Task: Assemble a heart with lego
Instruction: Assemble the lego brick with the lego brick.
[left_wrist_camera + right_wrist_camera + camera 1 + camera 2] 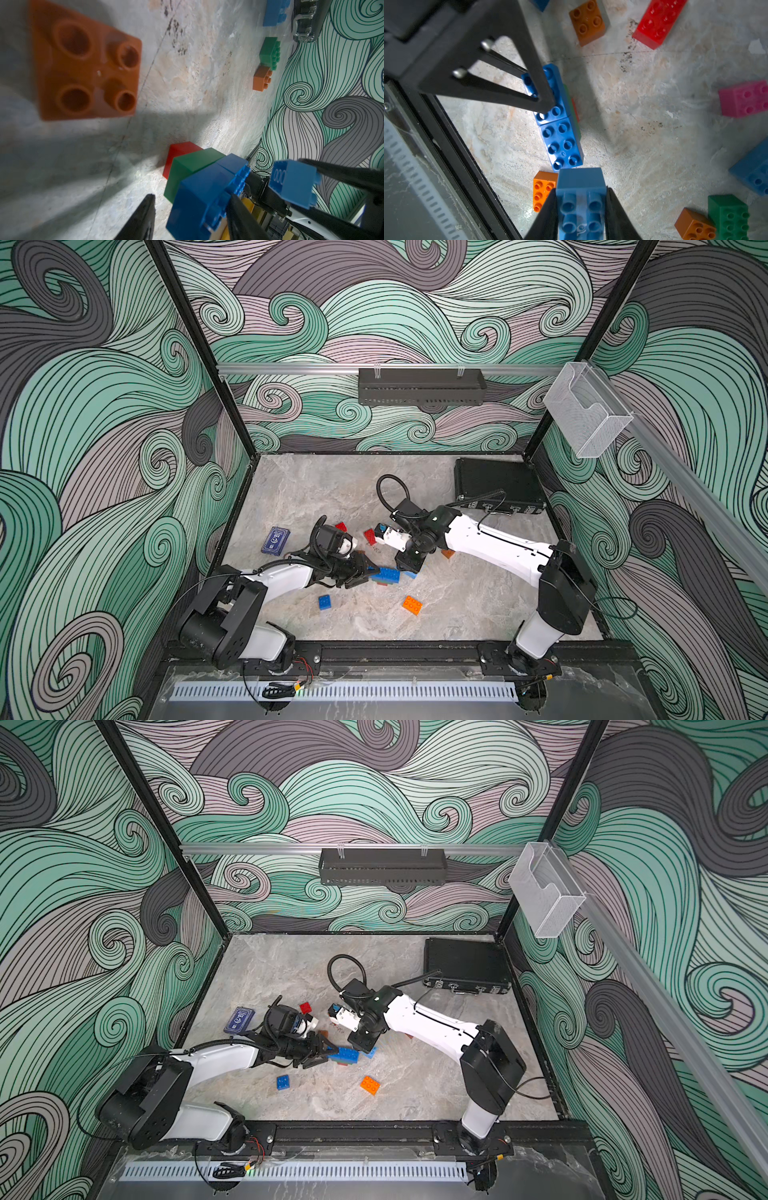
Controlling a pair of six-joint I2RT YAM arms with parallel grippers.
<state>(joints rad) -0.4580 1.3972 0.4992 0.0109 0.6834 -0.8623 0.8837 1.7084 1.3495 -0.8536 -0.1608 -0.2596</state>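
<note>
brick stack (386,575) mid table (311,489); card box (275,541) left of it; case (496,485) back right corner.

A dark blue card box (275,541) is laid on the marbled table (316,489). A black case (496,485) is set farther back.

marble tabletop (311,489), scattered lego (412,605), card box (275,541), black case (496,485)

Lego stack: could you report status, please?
Left hand open astride dark blue plastic brick stack. Right hand shut on light blue plastic brick. Nothing between them.
</note>
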